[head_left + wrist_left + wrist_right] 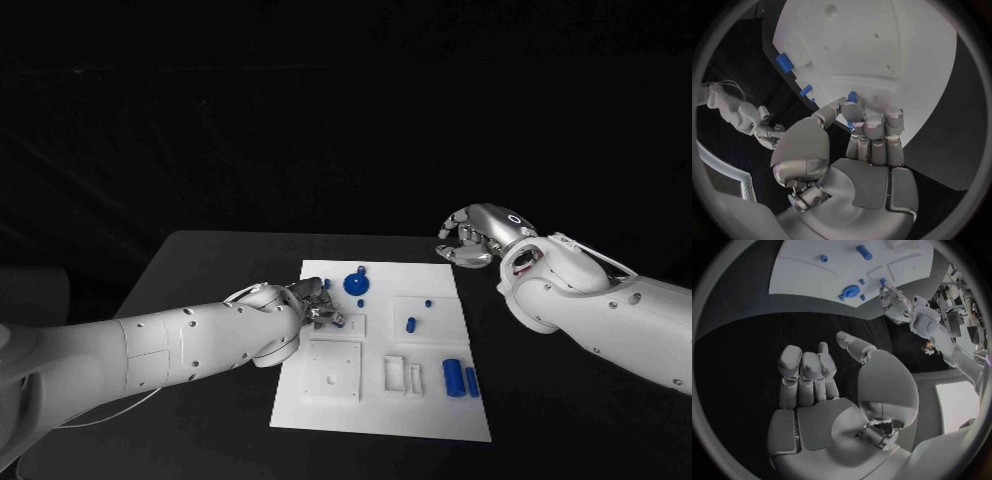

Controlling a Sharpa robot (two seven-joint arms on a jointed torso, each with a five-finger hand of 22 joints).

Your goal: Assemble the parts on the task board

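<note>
The white task board lies in the middle of the black table. My left hand is low over the board's left part and pinches a small blue part between thumb and fingers, right at the board's surface. My right hand hangs above the table beyond the board's far right corner, fingers loosely bent, holding nothing. A round blue part sits near the board's far edge. A short blue peg is at mid-board and two blue cylinders lie at the near right.
A small blue piece sits at the board's right side. Raised white blocks and slots take up the near half of the board. Bare black table lies on either side of the board.
</note>
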